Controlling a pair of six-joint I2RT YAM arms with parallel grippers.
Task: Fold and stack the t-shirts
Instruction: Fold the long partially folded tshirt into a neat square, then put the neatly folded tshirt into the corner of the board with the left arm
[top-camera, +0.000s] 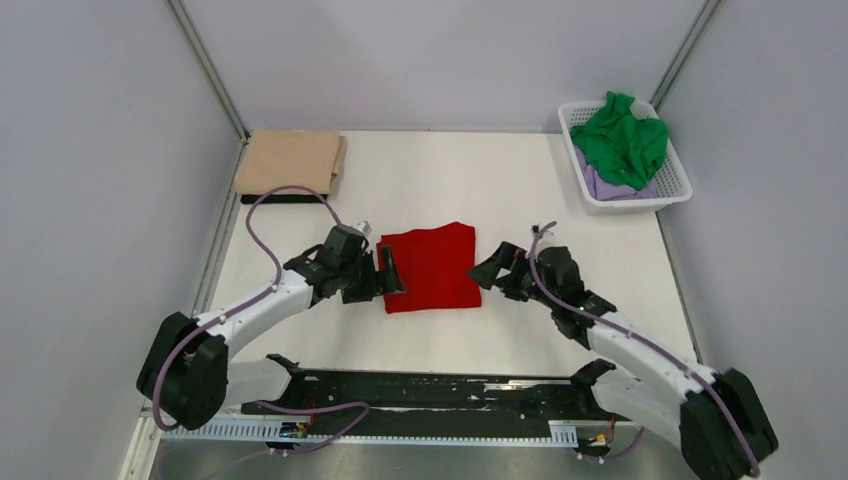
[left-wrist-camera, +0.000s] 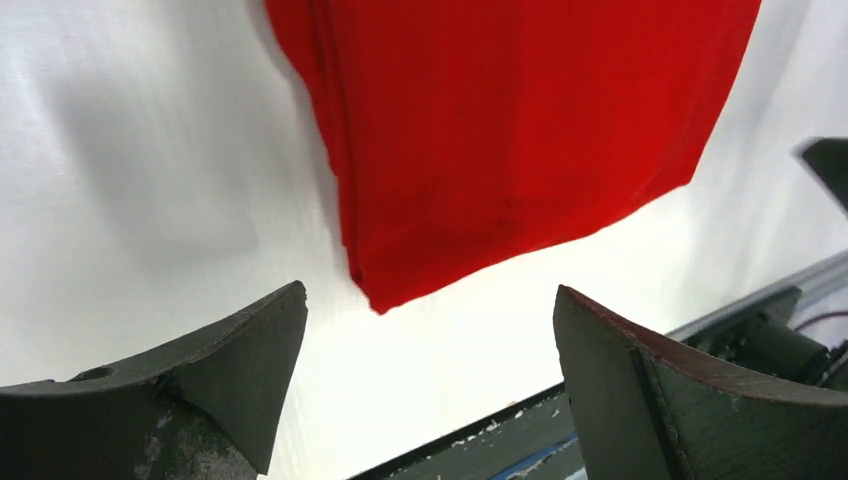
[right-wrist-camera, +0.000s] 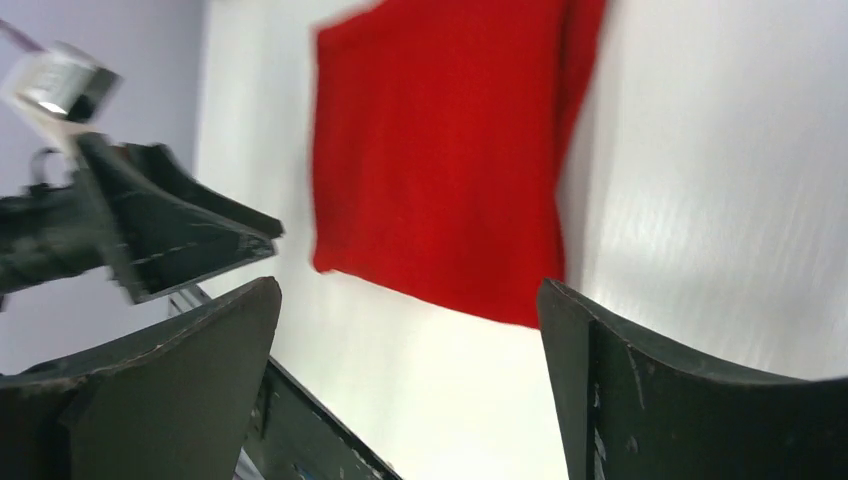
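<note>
My left hand (top-camera: 392, 276) and right hand (top-camera: 482, 271) gape empty beside the folded red shirt (top-camera: 432, 268); it looks soft and floppy, so I'd pinch its side edges.

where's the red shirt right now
In the top view the red t-shirt lies folded at the middle of the table, between the left gripper on its left and the right gripper on its right.

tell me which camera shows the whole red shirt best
Top external: the red t-shirt shows nearly whole, folded flat on the table. The left wrist view cuts it off at the top; the right wrist view shows most of it, tilted, blurred and cut off.
</note>
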